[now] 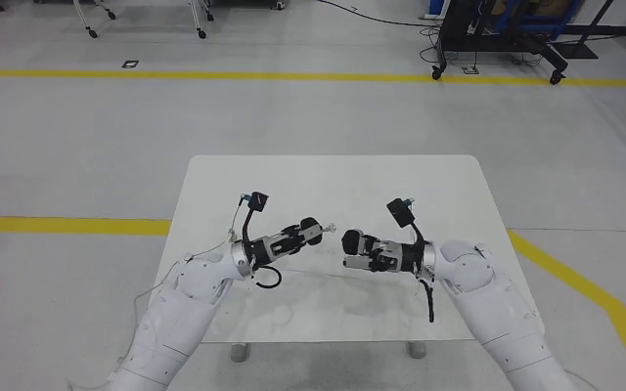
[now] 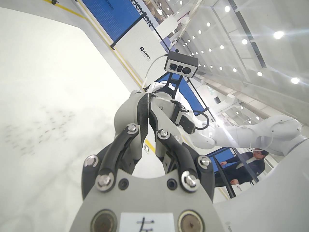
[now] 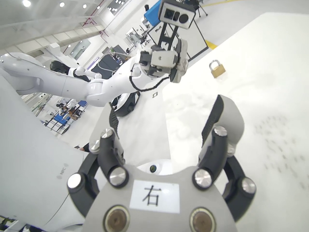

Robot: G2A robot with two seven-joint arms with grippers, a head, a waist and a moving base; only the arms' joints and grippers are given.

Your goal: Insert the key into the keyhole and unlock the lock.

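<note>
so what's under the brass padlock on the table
Only the white tabletop: the small brass padlock with a silver shackle rests straight on it. Its underside and keyhole are covered. The silver key is apart, pinched in the left gripper's fingers.

White counter [image 1: 323, 186] with rounded corners — a brass padlock [image 3: 217, 69] rests on it; faint grey scuffs [image 3: 277, 134] mark the surface well apart from the padlock.
</note>
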